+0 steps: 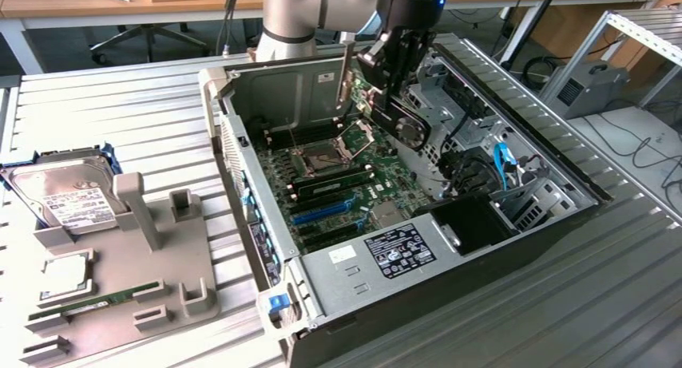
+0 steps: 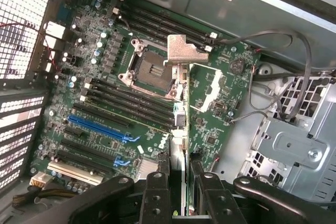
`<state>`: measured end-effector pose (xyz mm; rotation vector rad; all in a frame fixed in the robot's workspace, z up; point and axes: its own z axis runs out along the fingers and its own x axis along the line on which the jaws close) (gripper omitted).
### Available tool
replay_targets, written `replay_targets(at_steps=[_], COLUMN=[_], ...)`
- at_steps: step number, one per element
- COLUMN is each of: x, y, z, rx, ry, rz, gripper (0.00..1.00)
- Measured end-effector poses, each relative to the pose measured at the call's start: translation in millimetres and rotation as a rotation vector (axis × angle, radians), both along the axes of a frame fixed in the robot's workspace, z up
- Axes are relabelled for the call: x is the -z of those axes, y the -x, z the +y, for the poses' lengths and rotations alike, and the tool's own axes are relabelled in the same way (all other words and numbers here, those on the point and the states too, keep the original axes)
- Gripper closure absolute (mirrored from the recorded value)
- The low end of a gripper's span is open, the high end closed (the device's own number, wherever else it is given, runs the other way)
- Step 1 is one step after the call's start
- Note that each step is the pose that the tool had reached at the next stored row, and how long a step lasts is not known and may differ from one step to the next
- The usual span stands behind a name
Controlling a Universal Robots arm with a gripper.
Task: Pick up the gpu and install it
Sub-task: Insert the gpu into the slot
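gpu (image 2: 184, 51) clamped in tool (image 2: 180, 181), above motherboard (image 2: 100, 106).

One case (image 1: 283, 89), one motherboard (image 2: 210, 129), one gpu (image 2: 181, 51), one power supply (image 1: 373, 264), one hard drive (image 1: 66, 199), one memory stick (image 1: 96, 300), one processor (image 1: 66, 276), one holder (image 1: 160, 272).

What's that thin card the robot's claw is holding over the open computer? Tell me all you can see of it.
The gpu is a thin flat card seen edge-on, with a bent silvery metal bracket at its far end. The gripper clamps it from both sides, above the green motherboard inside the open case.
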<state>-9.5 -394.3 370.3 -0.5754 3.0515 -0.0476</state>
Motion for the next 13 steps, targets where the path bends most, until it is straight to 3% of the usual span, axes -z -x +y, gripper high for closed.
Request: replay_targets(at_steps=[13], x=[0.3], y=[-0.7], z=[0.0], rx=[-0.024], ry=[0.0], rz=[0.0], gripper=[0.74])
